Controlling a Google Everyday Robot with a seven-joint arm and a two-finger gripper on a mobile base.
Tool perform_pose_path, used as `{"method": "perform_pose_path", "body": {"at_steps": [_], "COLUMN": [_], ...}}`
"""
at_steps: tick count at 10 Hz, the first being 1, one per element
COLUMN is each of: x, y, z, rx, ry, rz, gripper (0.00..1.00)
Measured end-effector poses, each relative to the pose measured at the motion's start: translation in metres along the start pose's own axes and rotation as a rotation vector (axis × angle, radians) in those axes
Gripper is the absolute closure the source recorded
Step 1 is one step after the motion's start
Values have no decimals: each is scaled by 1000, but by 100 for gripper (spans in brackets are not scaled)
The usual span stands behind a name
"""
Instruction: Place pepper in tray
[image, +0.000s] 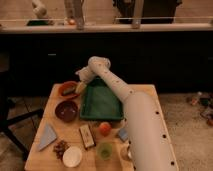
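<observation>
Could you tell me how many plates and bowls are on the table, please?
3: the orange plate beside the gripper, left of the tray; the dark red bowl just nearer; the white bowl at the near edge. The arm may hide more.

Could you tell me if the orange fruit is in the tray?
No, the orange fruit sits on the table outside the tray; the gripper is by the orange plate.
</observation>
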Motion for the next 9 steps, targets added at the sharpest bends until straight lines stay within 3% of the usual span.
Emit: {"method": "perform_pose_path", "body": {"at_steps": [6,9], "x": [4,4], "y": [-1,1], "z": [8,9], "rx": [-17,-19], "ry": [3,-16], "rz": [2,-7], "gripper": [24,53]}}
